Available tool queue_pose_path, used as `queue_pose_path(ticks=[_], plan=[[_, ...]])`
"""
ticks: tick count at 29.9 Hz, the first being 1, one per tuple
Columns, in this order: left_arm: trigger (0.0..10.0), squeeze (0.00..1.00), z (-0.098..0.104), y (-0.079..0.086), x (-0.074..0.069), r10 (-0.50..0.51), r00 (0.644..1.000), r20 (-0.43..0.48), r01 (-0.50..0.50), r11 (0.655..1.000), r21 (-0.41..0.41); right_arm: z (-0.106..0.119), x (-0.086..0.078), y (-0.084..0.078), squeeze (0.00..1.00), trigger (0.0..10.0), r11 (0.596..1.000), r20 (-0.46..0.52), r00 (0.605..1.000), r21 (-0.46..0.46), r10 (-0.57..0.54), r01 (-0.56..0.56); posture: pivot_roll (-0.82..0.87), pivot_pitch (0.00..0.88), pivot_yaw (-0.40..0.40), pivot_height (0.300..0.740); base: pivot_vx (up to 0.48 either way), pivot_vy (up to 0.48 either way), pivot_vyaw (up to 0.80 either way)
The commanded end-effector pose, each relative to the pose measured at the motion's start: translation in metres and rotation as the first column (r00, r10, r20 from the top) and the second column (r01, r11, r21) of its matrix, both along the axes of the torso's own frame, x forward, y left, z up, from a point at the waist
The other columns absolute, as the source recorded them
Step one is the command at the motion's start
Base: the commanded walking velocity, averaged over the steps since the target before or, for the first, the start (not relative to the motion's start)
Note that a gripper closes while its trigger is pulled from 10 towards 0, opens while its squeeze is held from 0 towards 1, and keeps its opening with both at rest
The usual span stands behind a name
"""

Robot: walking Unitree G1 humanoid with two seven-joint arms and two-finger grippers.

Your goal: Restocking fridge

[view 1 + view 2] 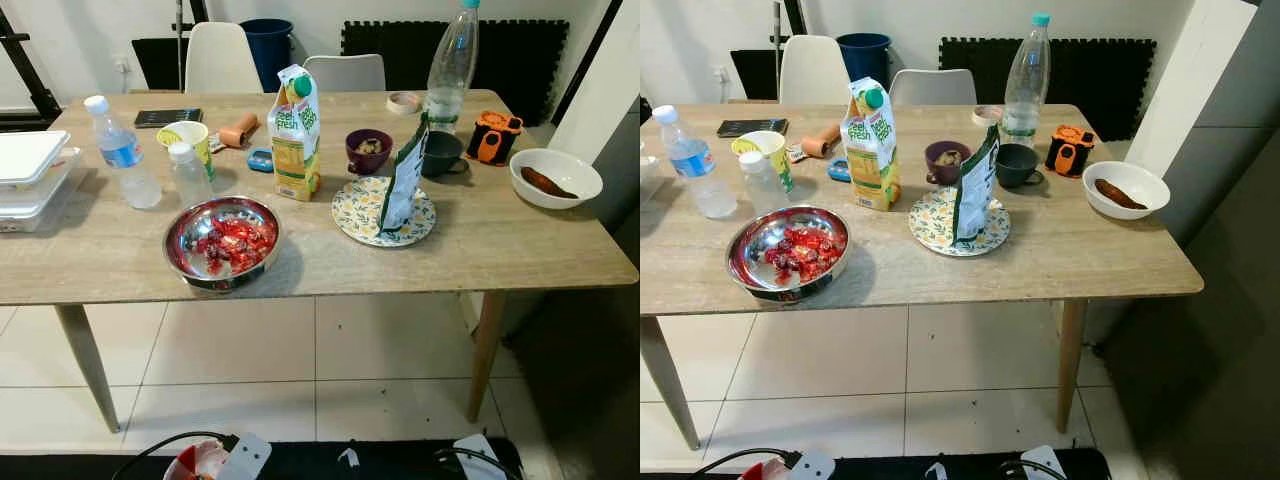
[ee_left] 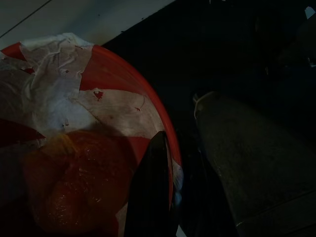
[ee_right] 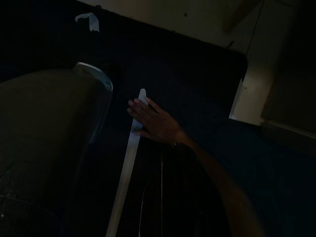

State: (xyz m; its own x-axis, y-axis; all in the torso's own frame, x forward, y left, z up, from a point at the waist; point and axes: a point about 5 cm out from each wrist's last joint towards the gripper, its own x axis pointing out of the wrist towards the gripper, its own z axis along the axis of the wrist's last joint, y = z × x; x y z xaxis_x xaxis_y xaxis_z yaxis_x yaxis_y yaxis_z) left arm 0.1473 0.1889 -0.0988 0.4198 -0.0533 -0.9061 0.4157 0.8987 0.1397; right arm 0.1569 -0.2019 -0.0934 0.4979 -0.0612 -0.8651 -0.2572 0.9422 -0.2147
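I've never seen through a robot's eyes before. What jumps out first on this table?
Probably the shiny steel bowl of red pieces near the table's front edge. Behind it a tall juice carton stands upright, and to its right a green-and-white bag stands on a flowered plate.

Home dining room: wooden table [image 1: 480, 250] with food, chairs [image 1: 222, 57], tiled floor [image 1: 300, 370].
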Motion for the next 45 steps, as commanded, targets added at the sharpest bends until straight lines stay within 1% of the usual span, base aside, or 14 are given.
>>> queue_pose_path(ticks=[1,11,45], plan=[[10.0,0.00,-0.0075,-0.0015,-0.0200,-0.007,0.997,-0.077,0.007,1.000,0.002,-0.0068,-0.0160,0.0019,0.00,10.0,1.000,-0.063,0.998,0.002,0.003,-0.003,-0.05,0.113,0.001,0.740,0.000,0.000,0.00],[10.0,0.00,-0.0073,-0.0004,-0.0198,-0.008,0.997,-0.078,0.008,1.000,0.002,-0.0067,-0.0157,0.0022,0.00,10.0,1.000,-0.062,0.998,0.001,0.008,-0.008,-0.05,0.109,0.000,0.740,0.000,0.000,0.00],[10.0,0.00,-0.0080,-0.0051,-0.0202,-0.001,0.997,-0.080,0.000,1.000,-0.010,-0.0067,-0.0155,0.0023,0.00,10.0,1.000,-0.063,0.998,0.003,0.004,-0.004,-0.05,0.108,-0.004,0.740,0.000,0.000,0.00]])
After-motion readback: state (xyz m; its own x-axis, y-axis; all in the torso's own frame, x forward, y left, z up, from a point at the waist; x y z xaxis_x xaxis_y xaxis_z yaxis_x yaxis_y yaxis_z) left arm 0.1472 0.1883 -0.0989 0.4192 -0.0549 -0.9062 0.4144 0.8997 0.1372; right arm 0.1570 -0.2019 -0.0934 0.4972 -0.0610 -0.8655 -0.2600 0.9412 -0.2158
